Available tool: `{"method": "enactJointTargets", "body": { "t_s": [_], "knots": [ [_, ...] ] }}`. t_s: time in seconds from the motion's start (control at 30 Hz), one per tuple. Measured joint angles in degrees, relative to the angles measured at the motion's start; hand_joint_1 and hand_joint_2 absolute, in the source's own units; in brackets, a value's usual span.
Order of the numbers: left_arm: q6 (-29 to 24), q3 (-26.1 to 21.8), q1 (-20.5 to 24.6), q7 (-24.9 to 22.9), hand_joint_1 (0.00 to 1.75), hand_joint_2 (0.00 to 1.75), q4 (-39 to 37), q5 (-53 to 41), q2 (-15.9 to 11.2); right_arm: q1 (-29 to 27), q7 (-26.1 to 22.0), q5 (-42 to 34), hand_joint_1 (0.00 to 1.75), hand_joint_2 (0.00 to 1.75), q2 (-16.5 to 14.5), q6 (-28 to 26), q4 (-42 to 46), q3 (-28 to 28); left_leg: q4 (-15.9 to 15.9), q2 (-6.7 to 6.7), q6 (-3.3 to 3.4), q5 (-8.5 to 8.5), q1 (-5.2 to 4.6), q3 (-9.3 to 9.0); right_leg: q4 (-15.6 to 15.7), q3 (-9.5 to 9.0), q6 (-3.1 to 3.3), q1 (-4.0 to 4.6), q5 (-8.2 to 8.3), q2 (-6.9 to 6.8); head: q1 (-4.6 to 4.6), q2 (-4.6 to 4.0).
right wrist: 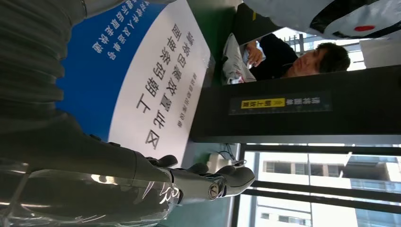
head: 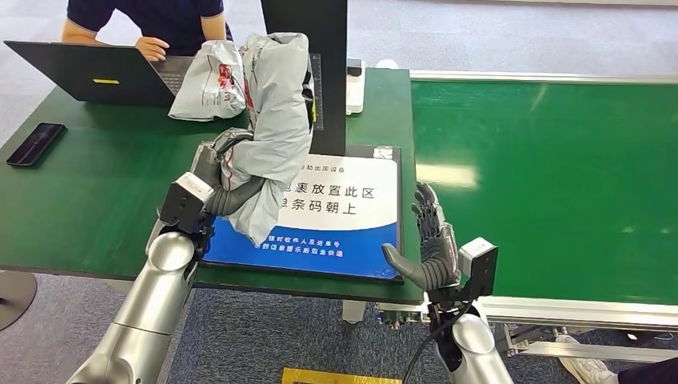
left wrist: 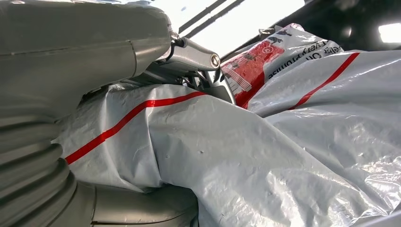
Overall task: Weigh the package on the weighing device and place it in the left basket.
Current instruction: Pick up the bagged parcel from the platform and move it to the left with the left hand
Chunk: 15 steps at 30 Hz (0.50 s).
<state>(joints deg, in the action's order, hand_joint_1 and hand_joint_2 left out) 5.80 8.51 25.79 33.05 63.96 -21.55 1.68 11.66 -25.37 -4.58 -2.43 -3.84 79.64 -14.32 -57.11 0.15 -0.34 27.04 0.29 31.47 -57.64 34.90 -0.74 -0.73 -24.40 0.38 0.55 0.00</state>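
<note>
Two hands had different jobs at this moment. The left hand (head: 209, 178) was wrapped tight around the package (head: 276, 120), a soft grey bag with red stripes. It held the bag up in the air, above the weighing device (head: 352, 210), which was a flat board with a blue and white sign on top. The bag's low end hung close over the blue part, and I could not tell if it touched.

The right hand (head: 430, 244) held nothing. Its fingers were spread apart, and it was moving at the right edge of the board.

Another grey bag (head: 209, 80) lay farther back on the green table (head: 96, 184), next to a laptop (head: 92, 72). A person (head: 148, 24) sat behind the laptop. A phone (head: 36, 144) lay near the table's left edge. A green belt (head: 552, 168) ran along the right side.

I think the pick-up part was done, since the bag was in the hand. From one look, I could not tell if the weighing was done. The bag was not in the left basket yet, so that part was left.
</note>
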Motion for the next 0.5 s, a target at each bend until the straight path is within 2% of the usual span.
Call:
{"method": "enactJointTargets", "body": {
  "t_s": [0.17, 0.5],
  "knots": [
    [-3.51, -0.1, -0.5, 0.02, 1.75, 1.75, 1.51, -0.07, 0.63, -0.05, 0.49, -0.71, 0.0, 1.75, -1.01, -0.32, -3.36, 1.63, 0.0, 0.01, 0.0, 0.0, 0.0, 0.01, 0.0, 0.01, 0.0, 0.0, 0.0, 0.0, 0.01, 0.0],
    [-4.18, -0.39, -0.57, 0.14, 1.75, 1.75, 2.49, 0.43, 1.16, 0.0, 1.33, -1.42, 0.0, 1.75, -1.8, 0.32, -5.97, 2.97, 0.0, 0.01, 0.0, 0.0, 0.0, 0.01, 0.0, 0.01, 0.0, 0.0, 0.0, 0.01, 0.0, 0.0]
  ]
}}
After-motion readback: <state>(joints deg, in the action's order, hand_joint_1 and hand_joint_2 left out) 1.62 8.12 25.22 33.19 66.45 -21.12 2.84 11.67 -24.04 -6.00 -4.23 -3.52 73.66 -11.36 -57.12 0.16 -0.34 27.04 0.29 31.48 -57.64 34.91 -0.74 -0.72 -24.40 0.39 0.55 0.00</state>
